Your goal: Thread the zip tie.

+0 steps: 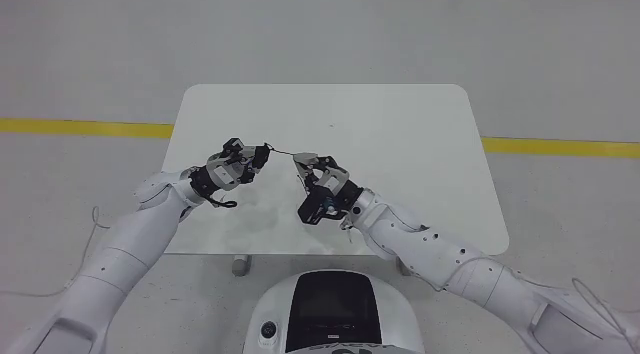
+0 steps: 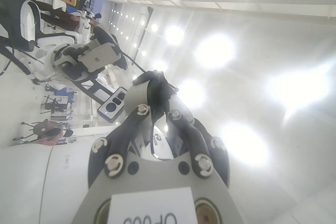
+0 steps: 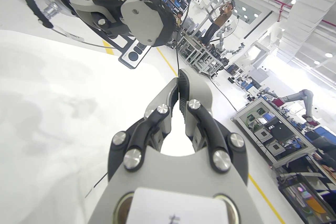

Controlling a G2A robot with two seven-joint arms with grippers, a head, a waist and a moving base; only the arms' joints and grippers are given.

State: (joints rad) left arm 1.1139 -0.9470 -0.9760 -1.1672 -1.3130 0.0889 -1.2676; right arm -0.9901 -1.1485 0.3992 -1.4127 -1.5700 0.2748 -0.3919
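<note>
- My left claw (image 2: 157, 84) is clamped shut on one end of the tie (image 3: 178, 59). A slack length of strap curls back past its fingers toward the wrist.
- My right claw (image 3: 179, 89) is pinched together on the strap further along, and a thin black line runs from it straight across to the left claw.
- Both claws sit near each other above the near-left part of the counter (image 1: 400, 134), with the tie held off the surface.
- I judge this to be the alignment stage, where the tip has to meet the slot in the head. I cannot make out head or slot under the left fingers, so I cannot tell whether the tip is in.
- I would anchor with the left claw and move only the right, slowly, along the strap's own line. A sideways push would likely buckle so thin a strap.
- I want the right grip close to the free tip so that the tip is stiff.
- I would avoid wrist roll, since a twisted strap may jam.
- I would open neither claw until the strap catches, or the tie could drop to the counter.
</note>
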